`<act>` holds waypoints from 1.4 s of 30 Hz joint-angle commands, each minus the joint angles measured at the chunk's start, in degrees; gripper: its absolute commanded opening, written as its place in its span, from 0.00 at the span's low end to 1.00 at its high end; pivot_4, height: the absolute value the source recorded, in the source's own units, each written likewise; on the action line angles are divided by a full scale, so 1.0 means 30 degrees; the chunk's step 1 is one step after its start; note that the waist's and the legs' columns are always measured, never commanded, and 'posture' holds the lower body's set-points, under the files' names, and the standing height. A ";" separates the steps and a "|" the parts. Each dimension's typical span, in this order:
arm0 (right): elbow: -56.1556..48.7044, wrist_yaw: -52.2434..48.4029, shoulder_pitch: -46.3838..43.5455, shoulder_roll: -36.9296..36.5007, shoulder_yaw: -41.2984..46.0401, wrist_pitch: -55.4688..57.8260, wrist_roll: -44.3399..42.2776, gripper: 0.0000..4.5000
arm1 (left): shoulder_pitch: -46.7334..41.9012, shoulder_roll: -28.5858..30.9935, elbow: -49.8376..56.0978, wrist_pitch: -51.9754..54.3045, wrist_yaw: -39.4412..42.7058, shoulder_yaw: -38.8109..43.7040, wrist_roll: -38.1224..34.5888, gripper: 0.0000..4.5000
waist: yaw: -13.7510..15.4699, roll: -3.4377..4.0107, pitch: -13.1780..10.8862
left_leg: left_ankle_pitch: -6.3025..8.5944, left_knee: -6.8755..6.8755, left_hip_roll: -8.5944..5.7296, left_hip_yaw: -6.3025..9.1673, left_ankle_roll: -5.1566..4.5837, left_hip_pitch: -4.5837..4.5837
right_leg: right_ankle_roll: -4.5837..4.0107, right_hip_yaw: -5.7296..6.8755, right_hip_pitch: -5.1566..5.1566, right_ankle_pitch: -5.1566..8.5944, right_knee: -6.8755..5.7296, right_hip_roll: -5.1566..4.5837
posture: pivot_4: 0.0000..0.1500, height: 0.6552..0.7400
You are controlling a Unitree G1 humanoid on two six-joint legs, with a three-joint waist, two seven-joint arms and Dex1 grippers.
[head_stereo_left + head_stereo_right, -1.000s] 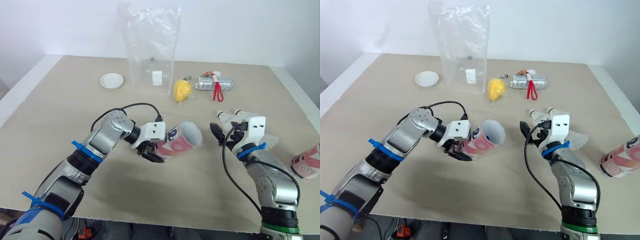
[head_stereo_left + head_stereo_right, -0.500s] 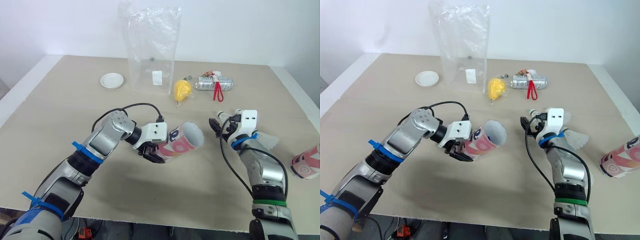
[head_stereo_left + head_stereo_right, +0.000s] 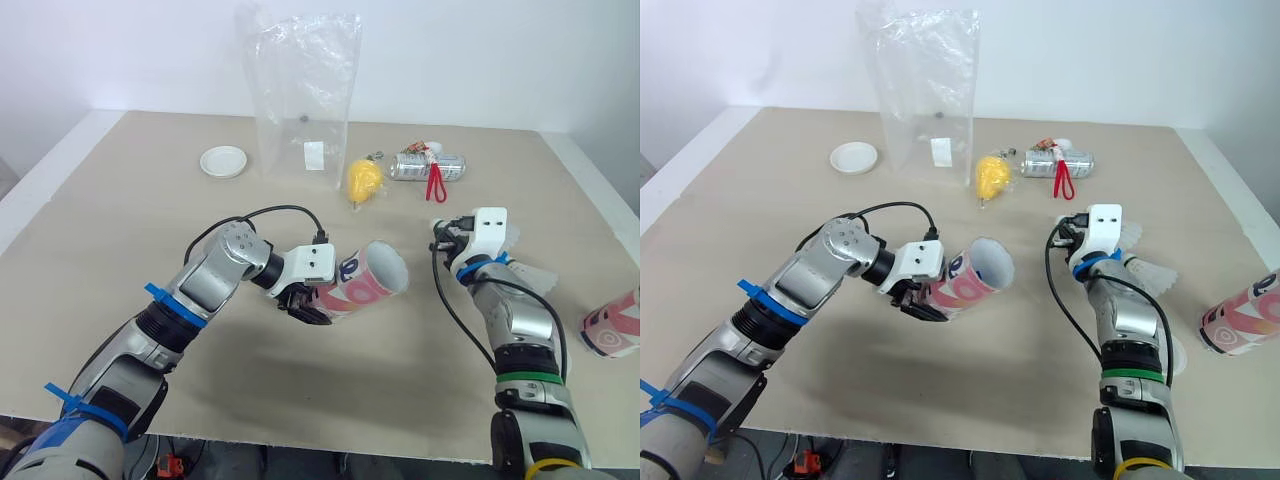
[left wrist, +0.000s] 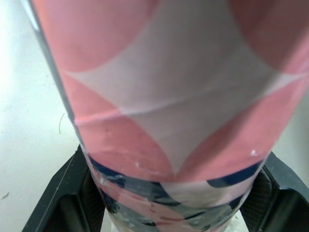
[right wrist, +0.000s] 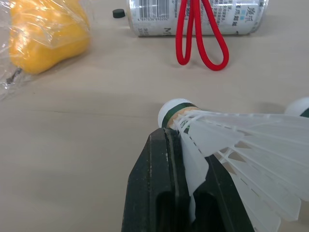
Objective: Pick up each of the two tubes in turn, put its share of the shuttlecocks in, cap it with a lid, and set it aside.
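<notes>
Left gripper (image 3: pixel 303 303) is clamped round a pink-and-white cardboard tube (image 3: pixel 362 284), its open round mouth tilted toward the right gripper (image 3: pixel 446 238), bare counter (image 3: pixel 400 390) between them. Right gripper pinches a shuttlecock (image 5: pixel 231 140) by its white feathers, a grip its wrist view shows; ahead lie a can (image 5: pixel 193 17) and red loop (image 5: pixel 200 36). Second tube (image 3: pixel 612 330) stands to its right near the counter's edge

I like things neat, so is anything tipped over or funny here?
Yes. The second tube stands upright at the table's right edge, but the silver container lies on its side. The right end effector pinches a shuttlecock by its feathers, which might bend them.
</notes>
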State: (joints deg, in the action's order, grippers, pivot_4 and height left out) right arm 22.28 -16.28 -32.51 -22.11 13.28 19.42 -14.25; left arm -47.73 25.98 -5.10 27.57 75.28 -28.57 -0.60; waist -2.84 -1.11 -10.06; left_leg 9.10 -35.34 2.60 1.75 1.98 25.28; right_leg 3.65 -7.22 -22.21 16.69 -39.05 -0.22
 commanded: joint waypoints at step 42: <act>-1.2224 -1.9163 -0.1866 -1.1440 -0.4790 -0.8646 -0.0556 0.78 | -0.0726 -0.0655 -0.1791 0.0563 -0.0258 0.0754 -0.0863 0.66 | 0.0069 0.0050 -0.0027 | -0.0002 -0.0052 0.0000 0.0012 -0.0002 0.0007 | 0.0117 0.0004 0.0023 0.0058 -0.0001 -0.0001 | 1.00 1.00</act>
State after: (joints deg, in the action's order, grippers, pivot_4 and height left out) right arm -13.50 -72.52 -36.88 -54.96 -3.47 -6.77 -14.06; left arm -49.40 23.73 -11.37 28.96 74.93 -26.99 -2.96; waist -2.63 -0.96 -10.14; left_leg 9.10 -35.50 2.60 1.80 1.98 25.30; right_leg 4.00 -7.20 -22.14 16.86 -39.06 -0.22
